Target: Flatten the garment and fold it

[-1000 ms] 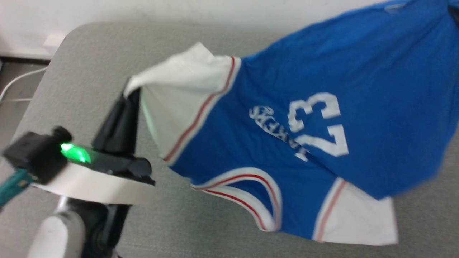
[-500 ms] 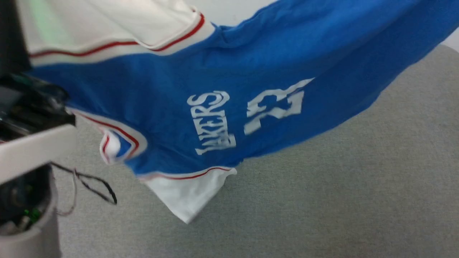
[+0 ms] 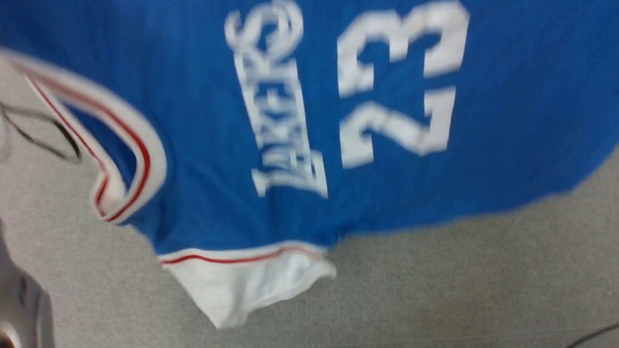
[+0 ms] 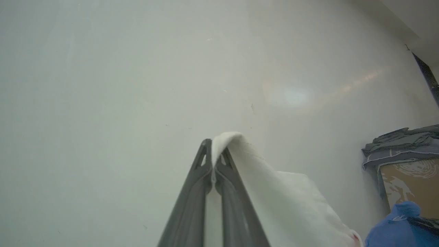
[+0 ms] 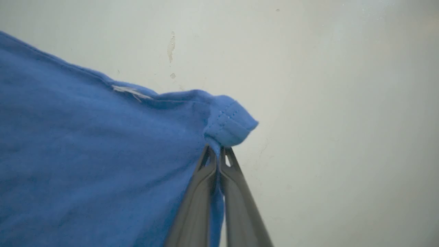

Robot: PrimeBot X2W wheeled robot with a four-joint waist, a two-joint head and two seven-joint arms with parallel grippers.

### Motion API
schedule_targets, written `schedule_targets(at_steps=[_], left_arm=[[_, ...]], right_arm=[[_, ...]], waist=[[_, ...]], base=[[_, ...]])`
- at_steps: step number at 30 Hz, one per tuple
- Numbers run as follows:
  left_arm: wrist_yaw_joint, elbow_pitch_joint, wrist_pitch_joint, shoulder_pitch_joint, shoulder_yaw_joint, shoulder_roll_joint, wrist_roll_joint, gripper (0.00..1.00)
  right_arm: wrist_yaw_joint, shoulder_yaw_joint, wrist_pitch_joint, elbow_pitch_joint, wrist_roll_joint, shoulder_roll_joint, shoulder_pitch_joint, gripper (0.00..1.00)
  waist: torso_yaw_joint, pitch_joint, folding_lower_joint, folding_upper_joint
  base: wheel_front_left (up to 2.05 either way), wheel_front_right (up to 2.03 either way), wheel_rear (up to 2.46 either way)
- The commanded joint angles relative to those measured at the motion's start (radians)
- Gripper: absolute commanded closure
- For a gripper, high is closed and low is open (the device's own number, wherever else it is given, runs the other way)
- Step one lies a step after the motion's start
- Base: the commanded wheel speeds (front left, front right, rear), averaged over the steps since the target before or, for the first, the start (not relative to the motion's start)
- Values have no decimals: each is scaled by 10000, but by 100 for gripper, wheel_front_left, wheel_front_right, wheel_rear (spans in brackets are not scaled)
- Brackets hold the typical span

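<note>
The garment (image 3: 203, 121), royal blue with white "LAKERS 23" lettering turned sideways, hangs stretched across the upper head view above the grey table (image 3: 435, 290). Its red-and-white neck trim (image 3: 140, 164) droops at left and one white sleeve (image 3: 242, 285) dangles below. In the left wrist view my left gripper (image 4: 213, 154) is shut on the other white sleeve (image 4: 274, 192), held up against a pale wall. In the right wrist view my right gripper (image 5: 216, 156) is shut on the blue hem corner (image 5: 228, 125), the cloth (image 5: 85, 154) spreading away to the left.
A thin black cable (image 3: 43, 135) loops at the left of the head view and another (image 3: 595, 333) shows at the lower right. A pile of folded grey cloth on a cardboard box (image 4: 408, 171) stands at the right of the left wrist view.
The head camera has swung, and the garment has been lifted higher and closer, now spread across the top of the view. The lettering has grown larger. Both grips hold.
</note>
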Motion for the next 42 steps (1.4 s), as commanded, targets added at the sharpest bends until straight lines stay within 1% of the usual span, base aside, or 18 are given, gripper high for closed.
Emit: schedule_targets(at_steps=[1, 5, 9, 12, 16, 17, 18, 20, 22, 25, 28, 32, 35, 38, 42], left_arm=[[-144, 471, -13, -589, -54, 97, 3, 100], [-441, 1978, -267, -2186, -206, 240, 219, 100], [-683, 3594, -738, -3804, -459, 232, 530, 100], [-826, 4708, -1093, -4914, -680, 215, 782, 100], [-883, 5931, -1930, -6252, -762, 165, 1151, 100], [-872, 6214, -2197, -6560, -730, 129, 1210, 100], [-872, 6214, -2197, -6560, -730, 129, 1210, 100], [-934, 6737, -2674, -7072, -786, 104, 1342, 100], [-1024, 7167, -2987, -7422, -931, 64, 1450, 100], [-1134, 7556, -3311, -7544, -1186, -36, 1610, 100], [-1217, 7770, -3460, -7111, -1419, -170, 1624, 100], [-1281, 7650, -3561, -5600, -1763, -378, 1608, 100], [-1302, 7407, -3595, -3972, -1946, -582, 1512, 100], [-1288, 7006, -3611, -2115, -2087, -766, 1458, 100], [-1217, 6470, -3609, 476, -2411, -876, 1398, 100]], right_arm=[[-21, 148, -226, 306, 24, 33, -528, 100], [-21, 722, -814, 1417, -135, 144, -2000, 100], [-21, 1353, -1495, 2831, -487, 453, -3723, 100], [-21, 2091, -2110, 3927, -870, 694, -4947, 100], [-21, 2656, -2990, 5432, -1236, 1091, -6332, 100], [-21, 2757, -3229, 5777, -1342, 1174, -6616, 100], [-21, 2757, -3229, 5777, -1342, 1174, -6616, 100], [-21, 2910, -3702, 6417, -1580, 1309, -7118, 100], [-21, 3246, -4181, 6933, -2086, 1308, -7510, 100], [-21, 3277, -4746, 7740, -2266, 1523, -7745, 100], [-21, 3414, -5112, 8331, -2352, 1734, -7591, 100], [-21, 3656, -5454, 8644, -2217, 2057, -6792, 100], [-21, 3961, -5556, 8433, -2185, 2218, -5714, 100], [-21, 3956, -5569, 7891, -2080, 2283, -4359, 100], [-21, 4223, -5572, 7056, -2239, 2064, -2253, 100]], waist=[[-233, 1091, -1, 0], [-332, 2003, -1, 0], [-379, 2772, -1, 0], [-453, 3242, -1, 0], [-425, 3690, -1, 0], [-402, 3771, -1, 0], [-402, 3771, -1, 0], [-347, 3905, -1, 0], [-278, 4004, -1, 0], [-112, 4094, -1, 0], [66, 4128, -1, 0], [334, 3929, -1, 0], [512, 3532, -1, 0], [711, 3010, -1, 0], [965, 2046, -1, 0]], base=[[0, 0, 0], [0, 0, 0], [0, 0, 0], [0, 0, 0], [0, 0, 0], [0, 0, 0], [0, 0, 0], [0, 0, 0], [0, 0, 0], [0, 0, 0], [0, 0, 0], [0, 0, 0], [0, 0, 0], [0, 0, 0], [0, 0, 0]])
